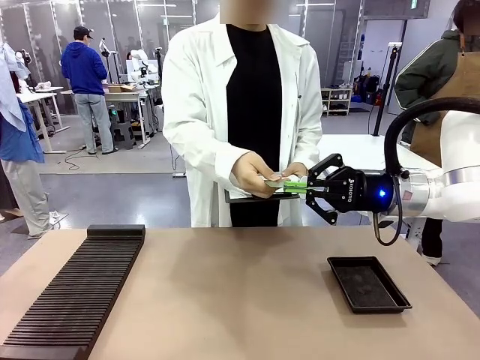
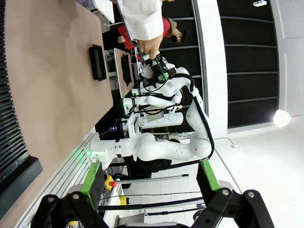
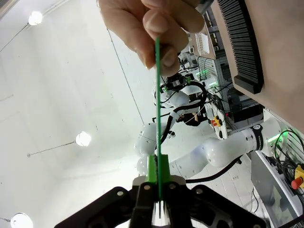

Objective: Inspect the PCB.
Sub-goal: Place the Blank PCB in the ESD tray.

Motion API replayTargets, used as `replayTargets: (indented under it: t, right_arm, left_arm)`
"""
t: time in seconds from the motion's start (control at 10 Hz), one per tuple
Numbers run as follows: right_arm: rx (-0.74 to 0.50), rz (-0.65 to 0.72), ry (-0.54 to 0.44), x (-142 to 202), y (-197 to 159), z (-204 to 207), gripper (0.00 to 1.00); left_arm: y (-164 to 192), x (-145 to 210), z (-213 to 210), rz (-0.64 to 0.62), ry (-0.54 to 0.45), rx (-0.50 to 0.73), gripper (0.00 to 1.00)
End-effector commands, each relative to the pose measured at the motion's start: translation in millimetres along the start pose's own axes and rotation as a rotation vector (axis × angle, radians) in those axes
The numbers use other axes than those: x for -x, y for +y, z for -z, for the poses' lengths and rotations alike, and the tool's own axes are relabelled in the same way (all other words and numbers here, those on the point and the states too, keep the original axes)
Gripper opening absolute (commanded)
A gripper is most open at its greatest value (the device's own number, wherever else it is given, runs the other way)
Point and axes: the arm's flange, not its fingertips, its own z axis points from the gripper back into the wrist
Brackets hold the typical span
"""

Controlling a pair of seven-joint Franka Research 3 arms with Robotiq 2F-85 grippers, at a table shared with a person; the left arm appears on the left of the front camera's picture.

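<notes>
At centre right of the front view, the right gripper (image 1: 309,187) is clamped tight on one edge of the PCB (image 1: 289,184). The person's hand (image 1: 255,174) pinches the opposite edge (a handover, seemingly midway). The left gripper (image 2: 148,176) gapes wide, holding nothing. The inspection itself looks yet to come.
</notes>
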Motion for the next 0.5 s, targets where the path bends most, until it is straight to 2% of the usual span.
replayTargets:
  t: [0.0, 0.4]
  right_arm:
    - [-0.001, -0.003, 0.000, 0.2, 0.4, 0.4, 0.00]
    - [-0.001, -0.003, 0.000, 0.2, 0.4, 0.4, 0.00]
  left_arm:
    - [-0.8, 1.5, -0.9, 0.000, 0.001, -0.005, 1.00]
    - [-0.8, 1.5, -0.9, 0.000, 0.001, -0.005, 1.00]
